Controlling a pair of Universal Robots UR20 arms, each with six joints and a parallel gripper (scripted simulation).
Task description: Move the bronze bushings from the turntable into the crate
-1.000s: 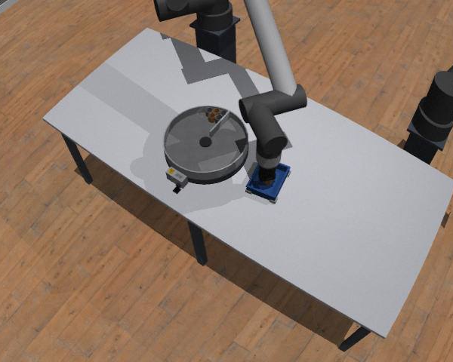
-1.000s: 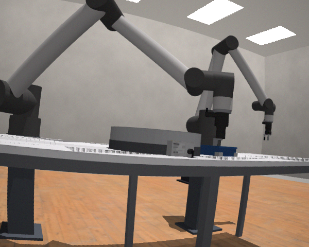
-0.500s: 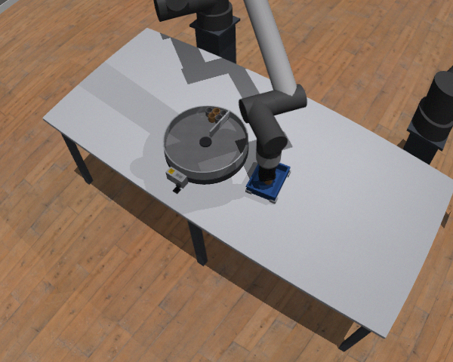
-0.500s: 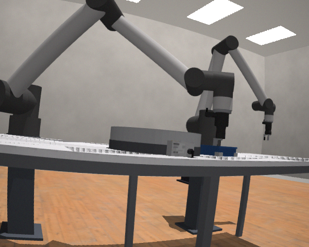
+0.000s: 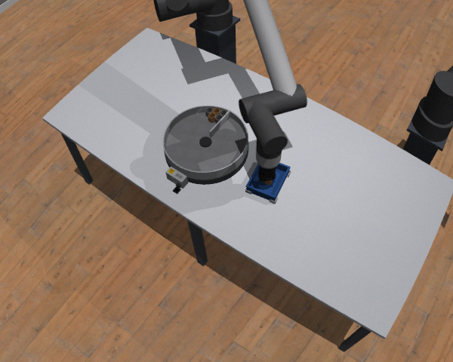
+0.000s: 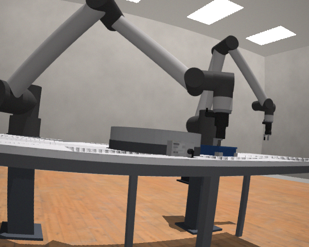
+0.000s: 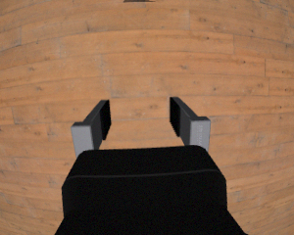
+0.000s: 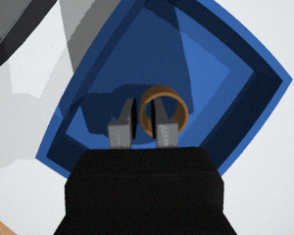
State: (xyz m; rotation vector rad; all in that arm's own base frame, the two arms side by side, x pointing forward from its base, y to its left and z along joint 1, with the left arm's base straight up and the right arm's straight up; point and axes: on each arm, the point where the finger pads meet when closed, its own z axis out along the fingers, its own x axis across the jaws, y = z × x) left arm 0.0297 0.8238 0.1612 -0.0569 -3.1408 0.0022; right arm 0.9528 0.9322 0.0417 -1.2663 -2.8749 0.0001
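Observation:
The blue crate (image 5: 274, 191) (image 6: 206, 150) (image 8: 211, 64) stands level between its corner guides (image 5: 273, 200). My right gripper (image 8: 143, 110) is low inside it, fingers slightly apart. A bronze bushing (image 8: 185, 117) stands in the crate; one finger is inside its ring and the other outside, with small gaps at the wall. On the turntable (image 5: 207, 176) (image 6: 154, 134), two bronze bushings (image 5: 211, 118) (image 5: 217, 111) cluster with steel bushings (image 5: 208, 111) (image 5: 218, 118) against the divider bar. My left gripper (image 6: 266, 137) (image 7: 139, 111) is open and empty, away from the crate, above the floor.
A grey box (image 5: 176, 177) (image 6: 175, 148) with a yellow mark is at the turntable's near edge. The turntable's raised wall stands close beside the crate. A divider bar (image 5: 220, 123) and a dark central hub (image 5: 205, 142) are inside the turntable.

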